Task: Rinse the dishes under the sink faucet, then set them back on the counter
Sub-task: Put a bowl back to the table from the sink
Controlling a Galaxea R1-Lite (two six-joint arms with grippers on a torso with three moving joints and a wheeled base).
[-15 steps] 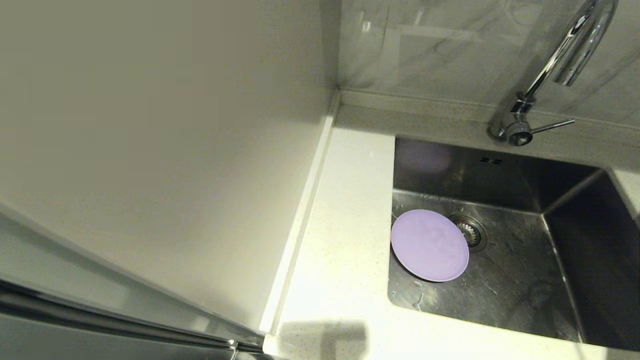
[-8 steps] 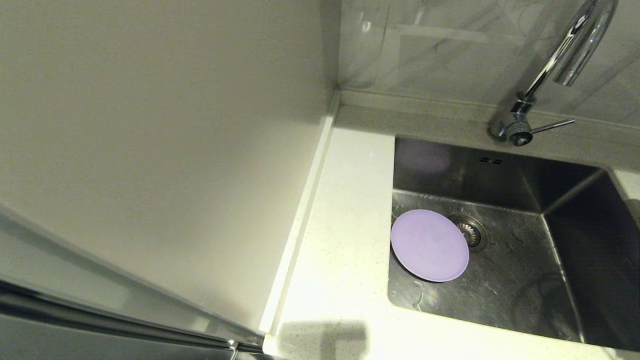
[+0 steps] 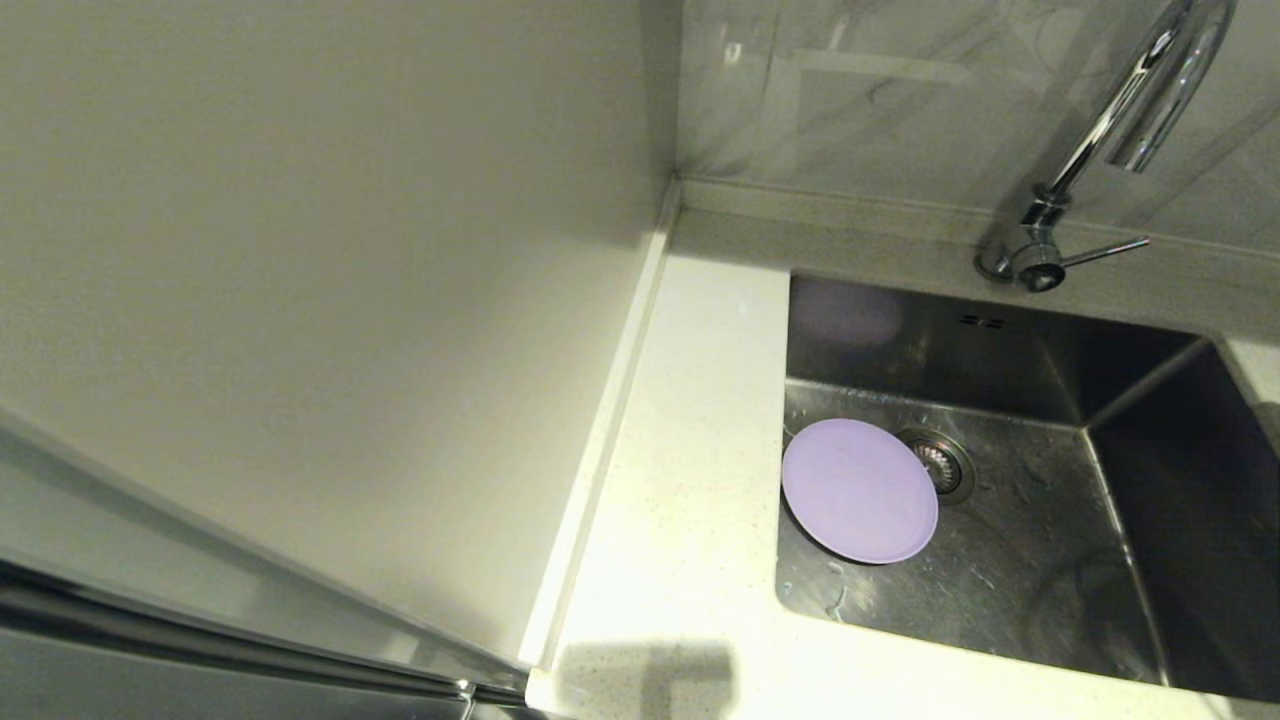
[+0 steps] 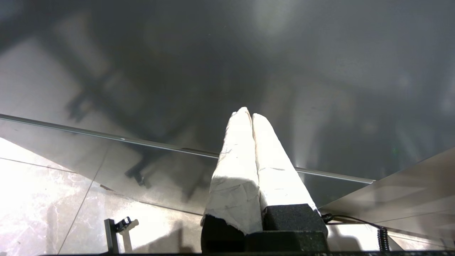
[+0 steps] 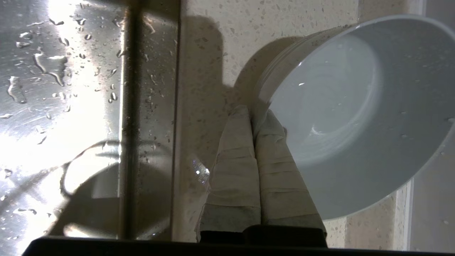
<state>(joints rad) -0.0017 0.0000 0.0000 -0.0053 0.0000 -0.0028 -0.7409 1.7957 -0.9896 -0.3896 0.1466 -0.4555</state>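
The lilac plate (image 3: 858, 490) lies flat on the floor of the sink (image 3: 1040, 570), at its left side, partly over the drain strainer (image 3: 945, 468). The chrome faucet (image 3: 1110, 120) curves above the sink's back edge, and no water runs from it. Neither gripper shows in the head view. In the right wrist view my right gripper (image 5: 253, 113) is shut on the rim of the pale blue-grey bowl (image 5: 355, 117), over the speckled counter (image 5: 209, 71) beside the wet sink (image 5: 53, 89). My left gripper (image 4: 250, 113) is shut and empty, parked away from the sink. The pink bowl is out of view.
The white counter (image 3: 690, 480) runs along the sink's left side, with a raised lip (image 3: 600, 430) against a beige wall panel (image 3: 300, 300). The faucet's thin lever (image 3: 1100, 252) points right. Water drops cover the sink floor.
The plate has not moved. A faint shadow has appeared at the sink's right edge in the head view.
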